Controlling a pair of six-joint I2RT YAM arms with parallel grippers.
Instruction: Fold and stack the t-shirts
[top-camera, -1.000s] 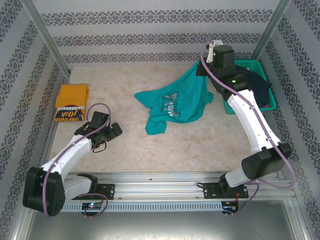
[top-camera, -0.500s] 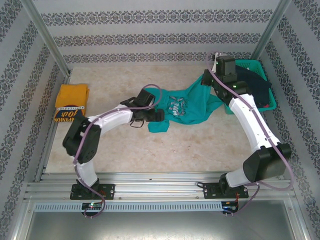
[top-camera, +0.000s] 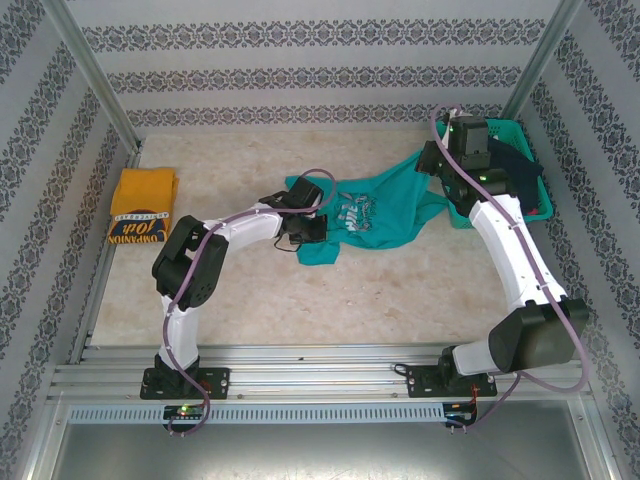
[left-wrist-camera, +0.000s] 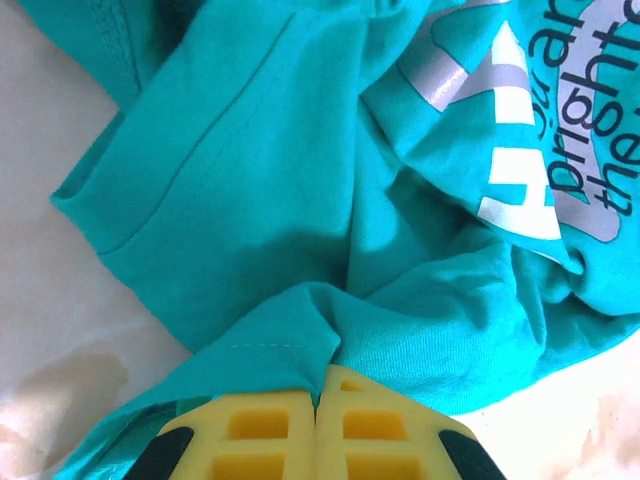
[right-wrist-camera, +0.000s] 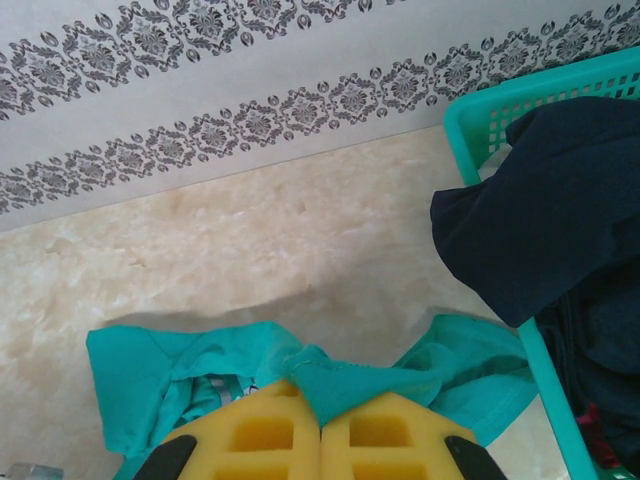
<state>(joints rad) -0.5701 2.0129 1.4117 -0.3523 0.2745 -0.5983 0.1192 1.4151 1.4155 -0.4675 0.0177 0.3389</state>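
From above, the left arm has swung out from its folded rest near the front rail a second ago. Its left pincer (top-camera: 304, 232) now sits on the near-left edge of the teal-green cloth t-shirt (top-camera: 375, 215) with white lettering. The right pincer (top-camera: 432, 166) has come down from where it held the shirt's far corner up, so more of the cloth lies spread on the pale marbled desk (top-camera: 300, 290). The mustard-yellow cloth t-shirt (top-camera: 142, 203), folded with its dark lettered band nearest the arms, has stayed at the desk's left edge. A teal plastic mesh basket (top-camera: 498, 127) stands at the far right with dark cloth (top-camera: 518, 170) in it.

In the left wrist view the left pincer's (left-wrist-camera: 317, 402) yellow pads, wide apart a second ago, are pressed together on a bunched fold of the teal cloth. The lettering (left-wrist-camera: 545, 150) lies to the upper right of it.

In the right wrist view the right pincer (right-wrist-camera: 320, 408) is likewise clamped tight on a pinch of teal hem. The basket's rim is just to its right, and the patterned wallpaper (right-wrist-camera: 200, 100) stands behind.
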